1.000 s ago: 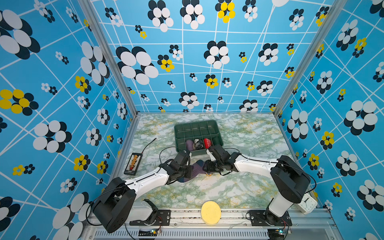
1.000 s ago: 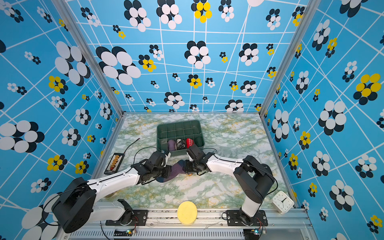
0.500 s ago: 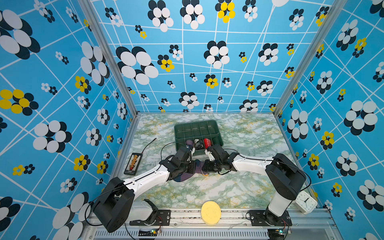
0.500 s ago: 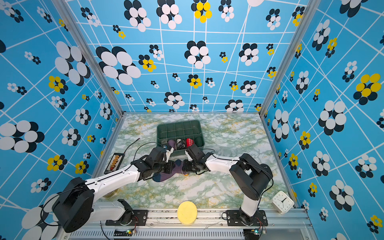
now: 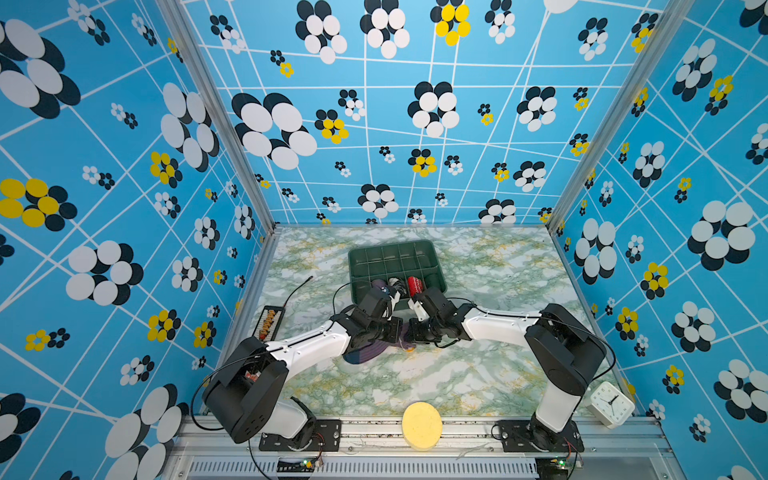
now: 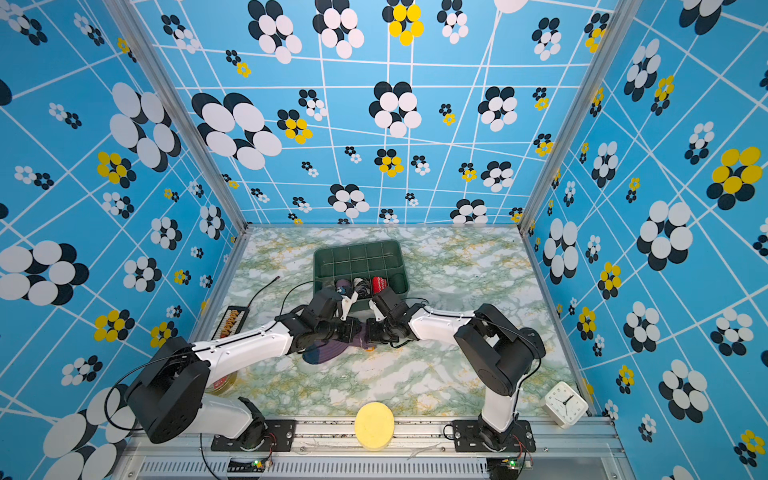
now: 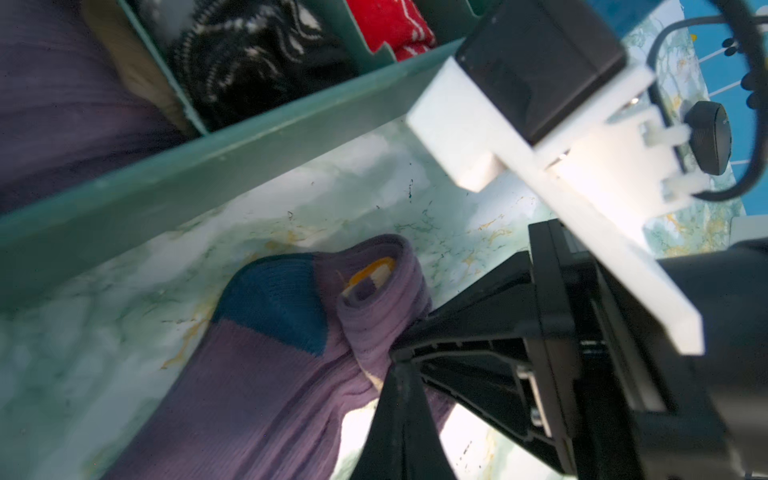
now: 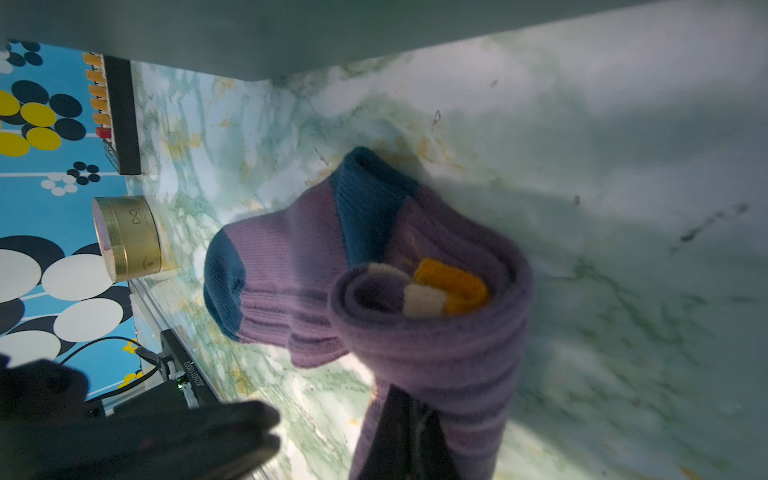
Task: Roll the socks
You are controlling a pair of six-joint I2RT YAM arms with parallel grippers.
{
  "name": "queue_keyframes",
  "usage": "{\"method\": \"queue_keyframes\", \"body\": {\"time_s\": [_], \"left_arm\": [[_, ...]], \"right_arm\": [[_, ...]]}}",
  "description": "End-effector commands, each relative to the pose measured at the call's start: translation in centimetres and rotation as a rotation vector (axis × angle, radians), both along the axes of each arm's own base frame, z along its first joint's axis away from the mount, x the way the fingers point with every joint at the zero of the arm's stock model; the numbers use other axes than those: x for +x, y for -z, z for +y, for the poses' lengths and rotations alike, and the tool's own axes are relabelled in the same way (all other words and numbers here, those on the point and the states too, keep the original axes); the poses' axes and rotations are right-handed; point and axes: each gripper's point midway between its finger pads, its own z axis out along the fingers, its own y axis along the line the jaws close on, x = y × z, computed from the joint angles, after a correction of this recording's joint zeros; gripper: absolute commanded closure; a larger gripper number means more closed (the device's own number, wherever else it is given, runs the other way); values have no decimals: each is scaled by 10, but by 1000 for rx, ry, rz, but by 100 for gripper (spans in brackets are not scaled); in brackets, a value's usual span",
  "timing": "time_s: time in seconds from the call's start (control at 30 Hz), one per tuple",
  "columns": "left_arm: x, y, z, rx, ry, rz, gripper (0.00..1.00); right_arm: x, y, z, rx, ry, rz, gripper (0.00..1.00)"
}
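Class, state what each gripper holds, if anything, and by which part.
Right gripper: fingers shut on the socks, at the rolled cuff end. Left gripper: fingers shut and empty, raised clear of the roll.

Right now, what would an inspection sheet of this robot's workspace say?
Surface: marble-patterned table, a few dark specks.
Job's things: purple socks partly rolled, beside the green tray.
Clutter: red bundle and black-and-white bundle in the tray; yellow disc, white clock, gold tin, abacus at the edges.
Grippers: right gripper shut on the socks; left gripper shut above them, empty.
Cables: black cable loops near the tray.
Surroundings: blue flowered walls.
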Motion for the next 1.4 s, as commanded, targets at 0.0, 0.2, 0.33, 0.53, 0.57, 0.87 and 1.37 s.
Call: {"method": "queue_keyframes", "body": {"time_s": [0.0,0.2,0.33,0.53,0.57,0.87,1.37], "left_arm": [[2,-6,-14,-32,27,-3,100],[-2,8,-2,35,7,15,100],[-8,21,14,107,-11,27,100],[-12,37,39,185,-62,19,100],[-12,39,40,189,-66,20,100],[-14,73,45,236,-66,71,100],[-55,98,59,277,-32,254,100]], "right_arm": [[-23,51,-37,-179,33,130,94],[-21,50,-41,-178,46,128,94],[-20,53,-46,-192,59,134,94],[-19,54,-48,-202,67,134,94],[-18,54,-48,-202,68,133,94],[-15,52,-48,-201,81,124,94],[8,54,-63,-217,219,91,93]]}}
